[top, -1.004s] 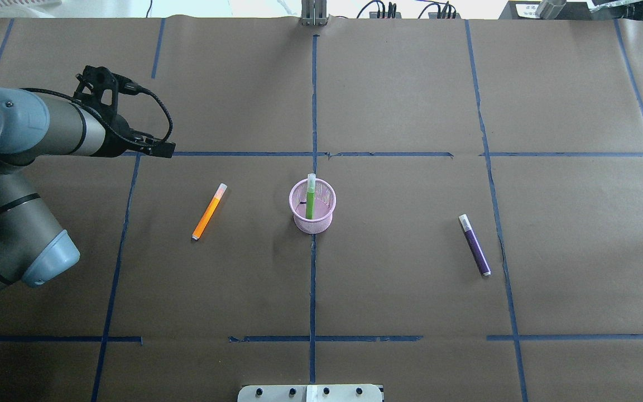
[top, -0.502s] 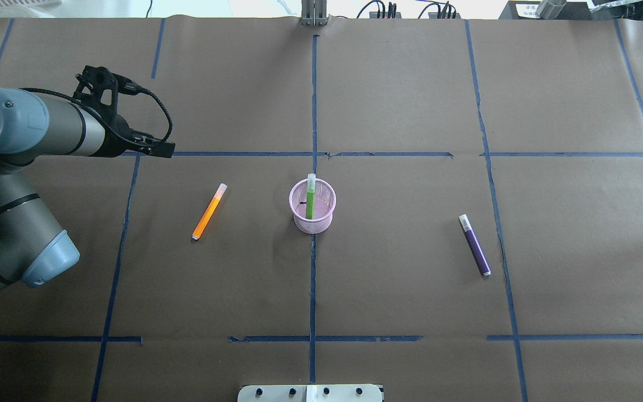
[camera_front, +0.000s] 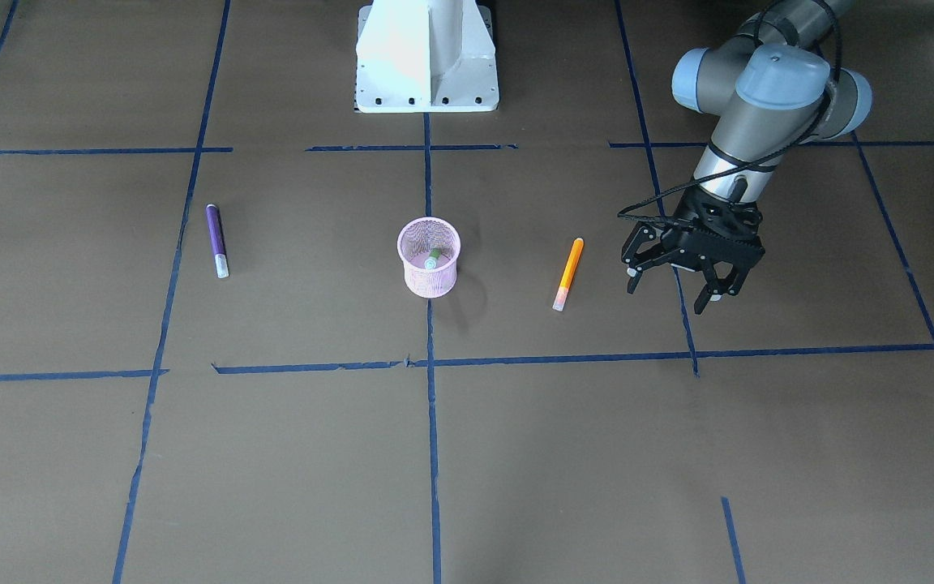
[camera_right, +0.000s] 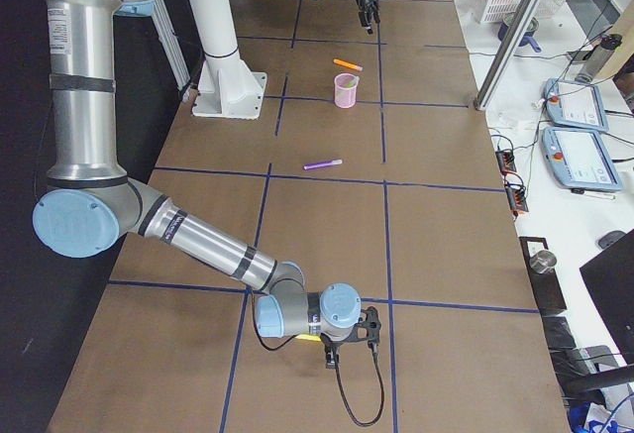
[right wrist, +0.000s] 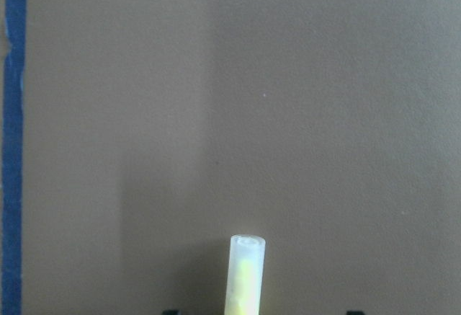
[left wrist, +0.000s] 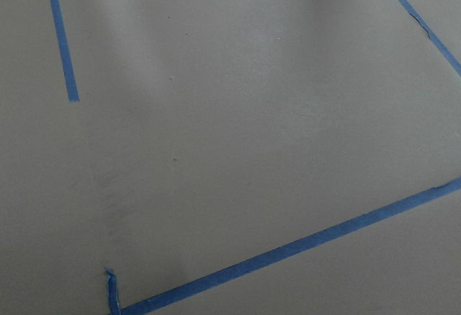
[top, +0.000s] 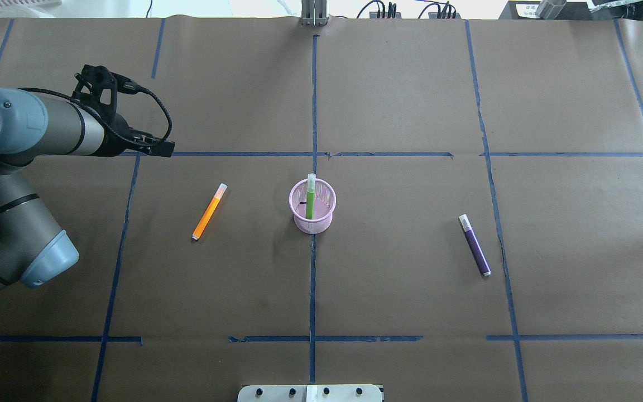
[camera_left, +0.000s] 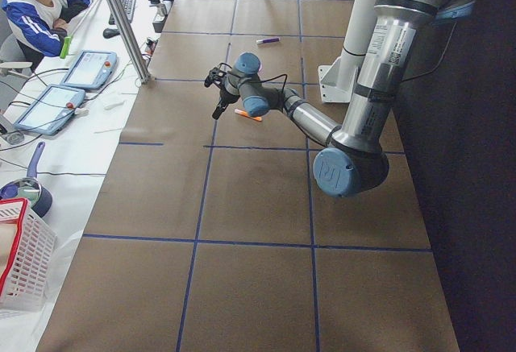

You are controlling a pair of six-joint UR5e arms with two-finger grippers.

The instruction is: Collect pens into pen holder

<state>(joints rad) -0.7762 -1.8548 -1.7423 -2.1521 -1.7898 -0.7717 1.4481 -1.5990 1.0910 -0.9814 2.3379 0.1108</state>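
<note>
Brown table [top: 411, 84], pink mesh holder [top: 312, 223], green pen [top: 310, 196] inside, left hand [camera_front: 668, 296] spread empty, right hand [camera_right: 335, 352] unclear

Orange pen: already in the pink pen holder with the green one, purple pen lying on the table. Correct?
Not quite. The overhead exterior view shows the orange pen lying flat on the table, apart from the pen holder on the robot's left side. Only the green pen stands in the holder. The purple pen does lie on the table.
</note>
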